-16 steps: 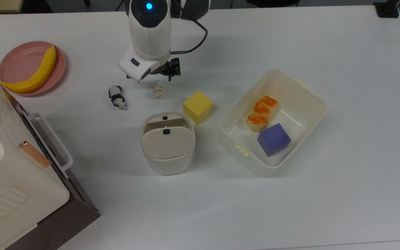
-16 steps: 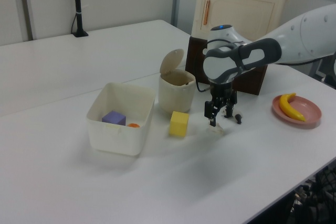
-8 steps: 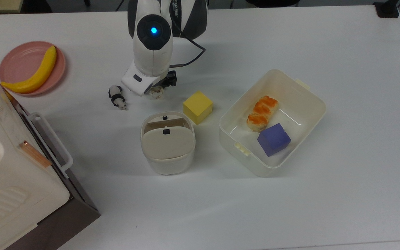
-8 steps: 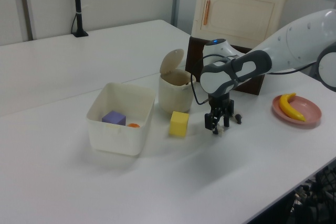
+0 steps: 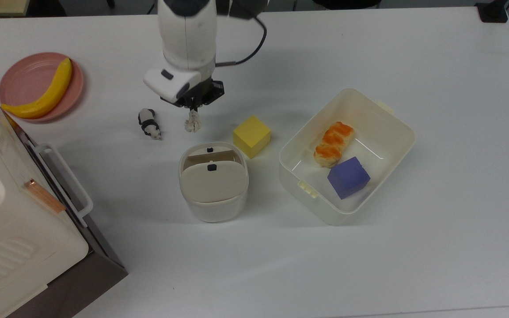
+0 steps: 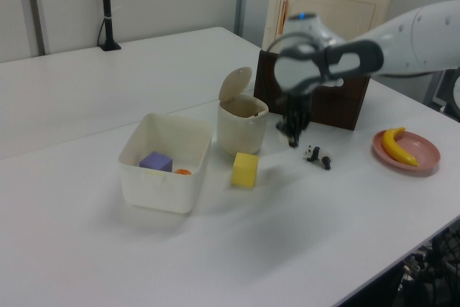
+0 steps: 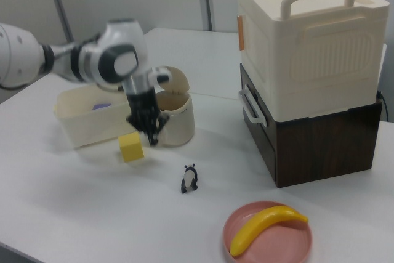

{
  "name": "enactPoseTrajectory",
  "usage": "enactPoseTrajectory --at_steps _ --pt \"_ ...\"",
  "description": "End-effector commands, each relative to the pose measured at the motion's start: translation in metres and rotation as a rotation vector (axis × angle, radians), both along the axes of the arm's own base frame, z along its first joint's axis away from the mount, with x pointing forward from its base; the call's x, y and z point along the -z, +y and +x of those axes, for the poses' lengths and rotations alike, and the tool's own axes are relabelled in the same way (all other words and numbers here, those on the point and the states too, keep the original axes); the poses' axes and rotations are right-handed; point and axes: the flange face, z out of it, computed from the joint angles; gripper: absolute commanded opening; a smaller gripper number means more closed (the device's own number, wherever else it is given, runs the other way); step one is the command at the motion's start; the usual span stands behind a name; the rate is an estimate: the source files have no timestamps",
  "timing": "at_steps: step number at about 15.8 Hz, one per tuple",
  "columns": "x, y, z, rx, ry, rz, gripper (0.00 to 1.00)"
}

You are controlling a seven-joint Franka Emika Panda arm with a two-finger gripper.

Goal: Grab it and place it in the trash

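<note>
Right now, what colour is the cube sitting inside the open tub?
Purple. The cube lies beside the orange bread in the open tub, clearest in the top view.

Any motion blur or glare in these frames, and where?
Left view: arm and gripper smeared by motion, static objects crisp. Right view: arm likewise blurred. Top view: sharp, paper ball clear under the gripper; soft shadows around the trash bin, no harsh glare.

The top view looks straight down on the table (image 5: pixel 413 53); left and right views face it from opposite sides.
</note>
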Motion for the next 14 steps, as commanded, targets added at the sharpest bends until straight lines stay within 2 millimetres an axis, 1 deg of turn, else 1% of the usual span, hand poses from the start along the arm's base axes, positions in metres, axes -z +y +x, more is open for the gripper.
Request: enactPoseTrajectory --at_steps 1,2,3,4,5,6,8,9,11,12,14 --pt "-0.081 0.018 0.019 0.016 -0.087 0.076 0.00" --pt "-0.100 0.018 0.026 0.056 -0.137 0.092 0.03" --pt "-0.103 0.019 0.037 0.093 -0.167 0.100 0.13" --pt "-0.100 0.022 0.043 0.116 -0.184 0.101 0.21" --pt "-0.094 0.023 0.049 0.153 -0.211 0.103 0.58" --pt "-0.088 0.029 0.057 0.217 -0.253 0.101 1.00" --pt "-0.074 0.051 0.070 0.330 -0.323 0.106 1.00" --pt "-0.070 0.052 0.072 0.368 -0.334 0.098 1.00" --pt "-0.068 0.051 0.070 0.387 -0.327 0.089 1.00" --pt "-0.072 0.049 0.067 0.387 -0.320 0.088 1.00" --pt "-0.080 0.045 0.053 0.362 -0.239 0.072 1.00"
